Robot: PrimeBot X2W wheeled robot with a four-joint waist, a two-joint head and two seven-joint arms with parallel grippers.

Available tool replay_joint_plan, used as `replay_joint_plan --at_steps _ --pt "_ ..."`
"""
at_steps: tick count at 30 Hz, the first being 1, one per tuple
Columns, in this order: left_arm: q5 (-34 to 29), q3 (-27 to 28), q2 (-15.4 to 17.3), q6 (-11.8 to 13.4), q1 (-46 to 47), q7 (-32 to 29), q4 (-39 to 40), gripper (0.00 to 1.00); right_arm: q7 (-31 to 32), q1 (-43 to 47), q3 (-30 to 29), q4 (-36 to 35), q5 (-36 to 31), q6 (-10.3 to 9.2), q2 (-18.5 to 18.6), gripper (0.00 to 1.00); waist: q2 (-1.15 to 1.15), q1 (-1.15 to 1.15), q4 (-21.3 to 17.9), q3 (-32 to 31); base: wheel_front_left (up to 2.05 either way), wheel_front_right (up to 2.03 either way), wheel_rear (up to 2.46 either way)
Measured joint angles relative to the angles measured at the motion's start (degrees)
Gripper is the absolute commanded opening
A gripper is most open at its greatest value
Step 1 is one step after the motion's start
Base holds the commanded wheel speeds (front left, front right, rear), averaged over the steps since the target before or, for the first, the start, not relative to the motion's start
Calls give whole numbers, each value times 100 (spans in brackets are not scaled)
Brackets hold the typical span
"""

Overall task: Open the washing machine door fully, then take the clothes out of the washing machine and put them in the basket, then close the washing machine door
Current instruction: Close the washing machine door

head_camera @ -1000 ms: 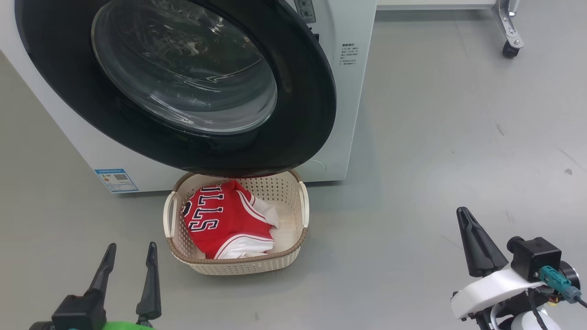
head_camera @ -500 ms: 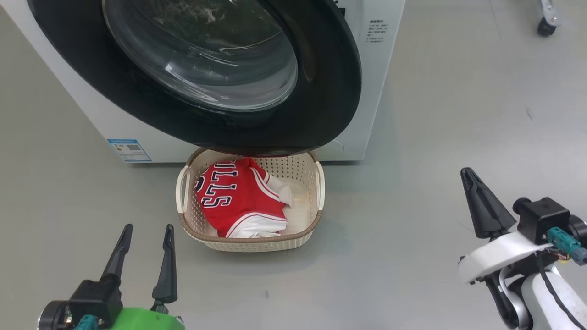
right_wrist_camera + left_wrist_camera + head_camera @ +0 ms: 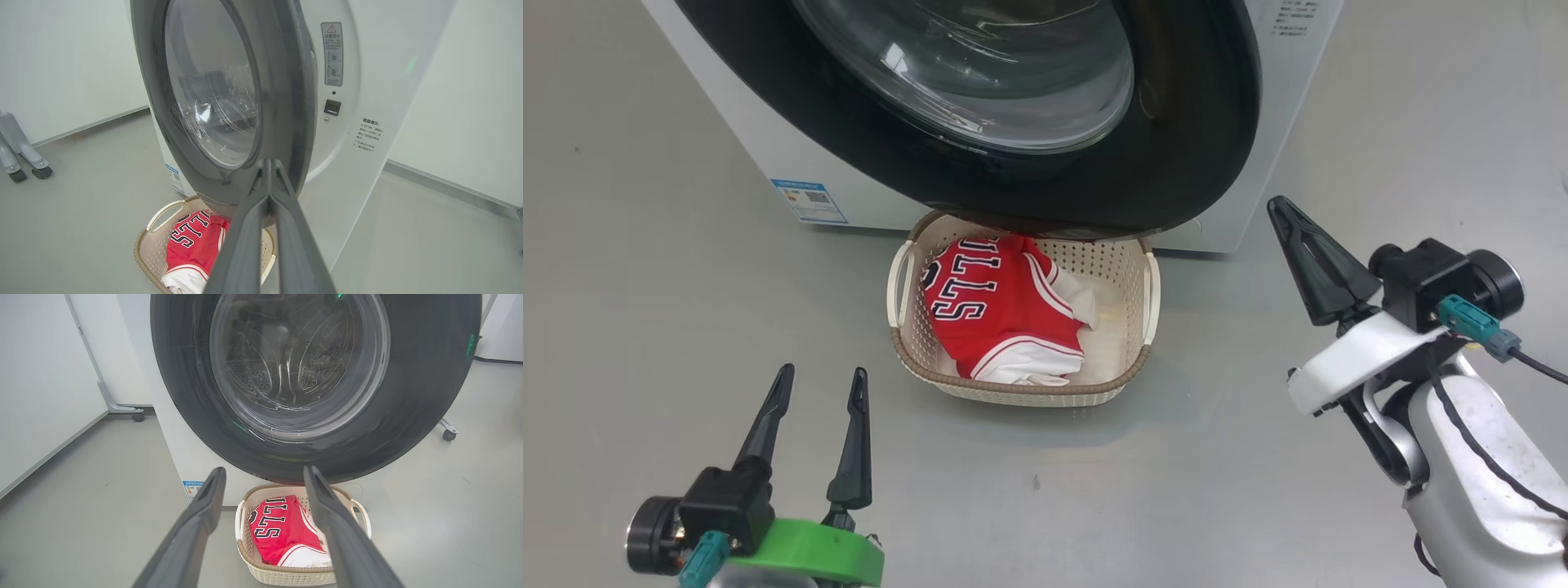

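The left gripper (image 3: 821, 374) is hovering left of the basket (image 3: 1021, 394), jaws wide apart, holding nothing. The clothes (image 3: 1001, 314) are lying in the basket, the washing machine door (image 3: 1192, 122) hanging over its far rim. The right gripper (image 3: 1281, 208) is floating right of the basket, jaws pinched together.

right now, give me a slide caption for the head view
Red clothes in the basket on the floor below the washing machine door; left gripper open, right gripper shut, both empty.
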State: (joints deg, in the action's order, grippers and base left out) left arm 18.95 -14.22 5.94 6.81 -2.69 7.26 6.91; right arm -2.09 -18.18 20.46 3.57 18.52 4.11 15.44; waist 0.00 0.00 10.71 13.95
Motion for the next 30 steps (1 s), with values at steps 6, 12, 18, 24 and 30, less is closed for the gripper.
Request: replay_joint_plan --at_steps 6,12,18,24,30 --pt "0 -70 -31 -1 163 46 -55 100 119 -573 187 269 -51 55 -201 0 0 0 207 156 0 0 0" --pt "-34 -122 -88 -7 340 97 -65 100 218 -1253 182 603 -51 99 -290 0 0 0 334 339 0 0 0" --pt "-35 -162 -115 -12 523 172 -82 100 288 -1943 65 968 -51 124 -288 0 0 0 427 567 0 0 0" --pt "-42 -168 -141 -12 659 225 -144 100 271 -2345 48 1285 -51 181 -325 0 0 0 441 752 0 0 0" --pt "-57 -233 -160 -13 790 242 -266 100 190 -2622 -5 1679 -51 188 -335 0 0 0 429 811 0 0 0"
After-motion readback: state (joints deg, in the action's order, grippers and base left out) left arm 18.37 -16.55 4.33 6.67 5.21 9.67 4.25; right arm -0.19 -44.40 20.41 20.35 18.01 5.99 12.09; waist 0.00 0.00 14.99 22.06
